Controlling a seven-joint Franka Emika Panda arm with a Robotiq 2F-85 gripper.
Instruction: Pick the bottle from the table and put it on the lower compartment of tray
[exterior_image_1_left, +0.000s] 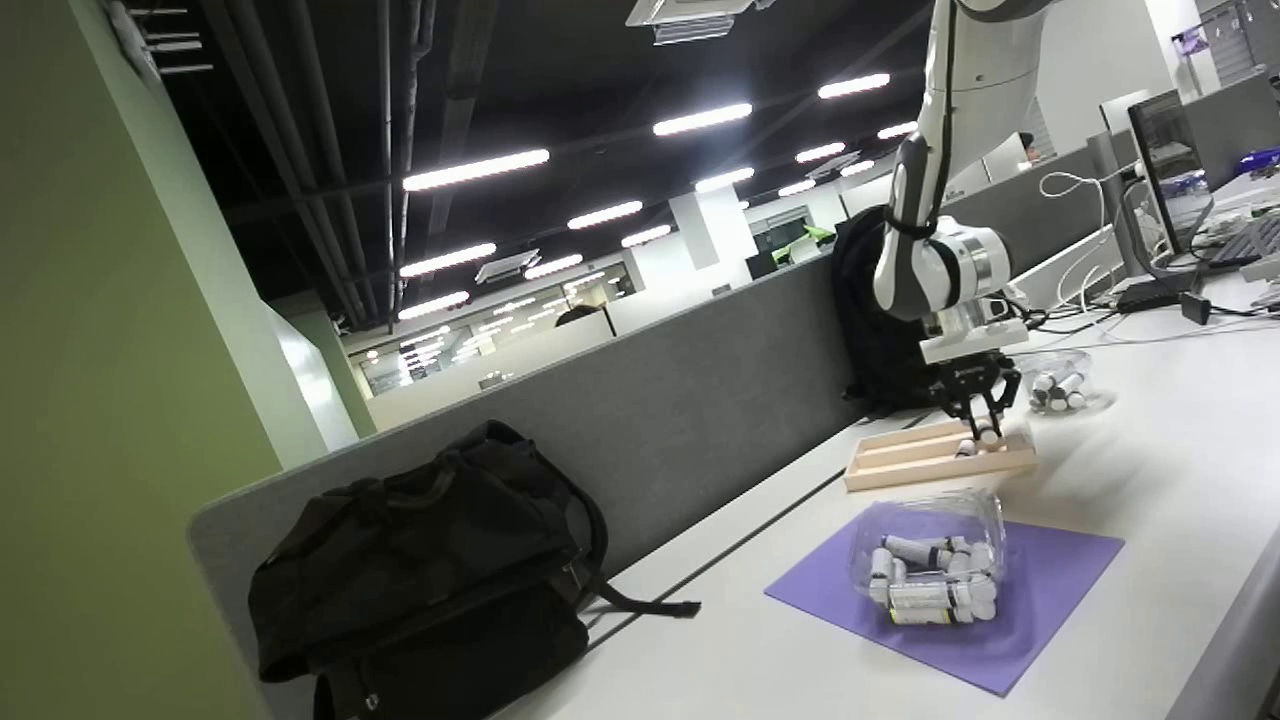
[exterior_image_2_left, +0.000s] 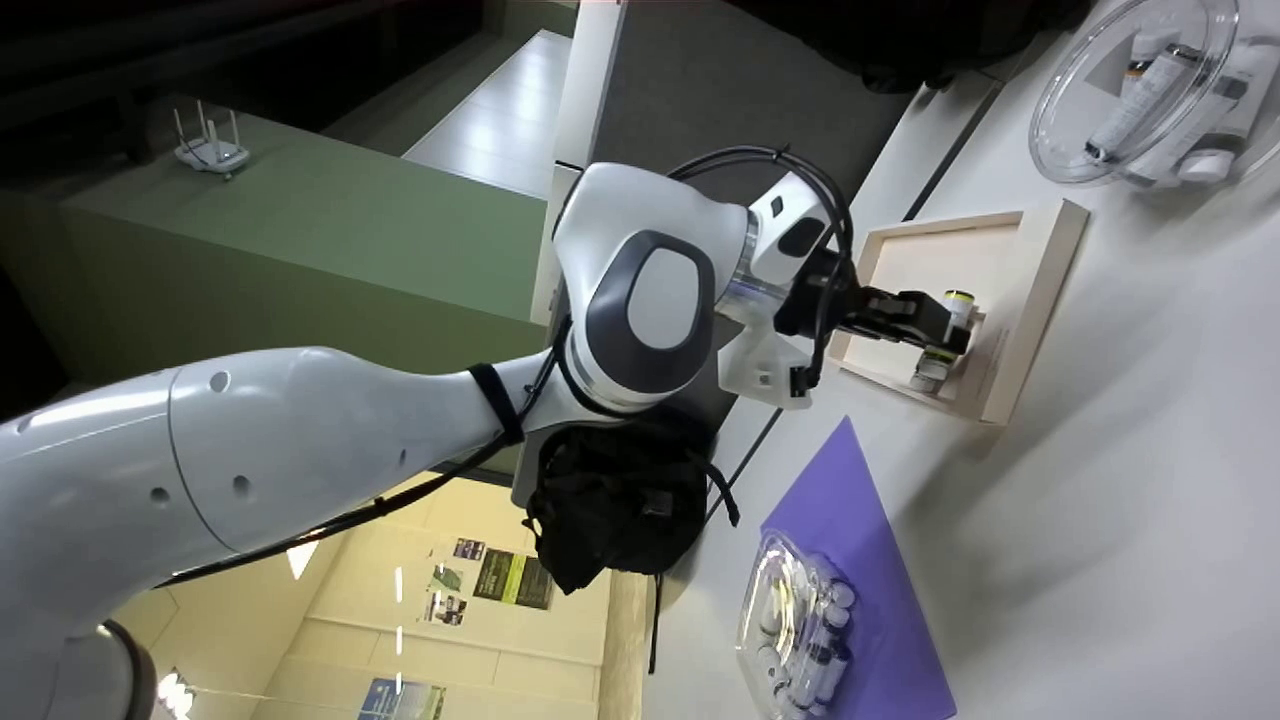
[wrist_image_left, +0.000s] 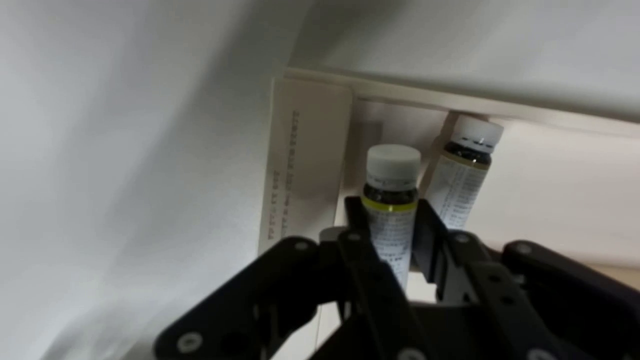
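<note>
Light-tan wooden tray (exterior_image_1_left: 940, 472): sat on long white-topped table (exterior_image_1_left: 1180, 450); lengthwise divider (exterior_image_1_left: 905, 452) showed in an exterior view, small printed characters (wrist_image_left: 283, 190) on one edge only in wrist view.
Small dark bottle (wrist_image_left: 392, 217) with white cap, yellow band, white label: was held over tray; contact and compartment couldn't be told.
Black two-finger gripper (wrist_image_left: 390, 206): was narrow, one finger against each side of that bottle.
Second white-capped bottle (wrist_image_left: 465, 172): lay in tray just beside the held one; wrist view gave cap and label, an exterior view only a small bit.
Clear plastic tub (exterior_image_1_left: 930, 512): had white-labelled bottles (exterior_image_1_left: 915, 595) inside, on flat purple square mat (exterior_image_1_left: 1060, 570); exterior views only.
Round-rimmed clear plastic container (exterior_image_2_left: 1045, 120): stood near tray; both exterior views.
Black-screened monitor (exterior_image_1_left: 1165, 160): showed in an exterior view only.
</note>
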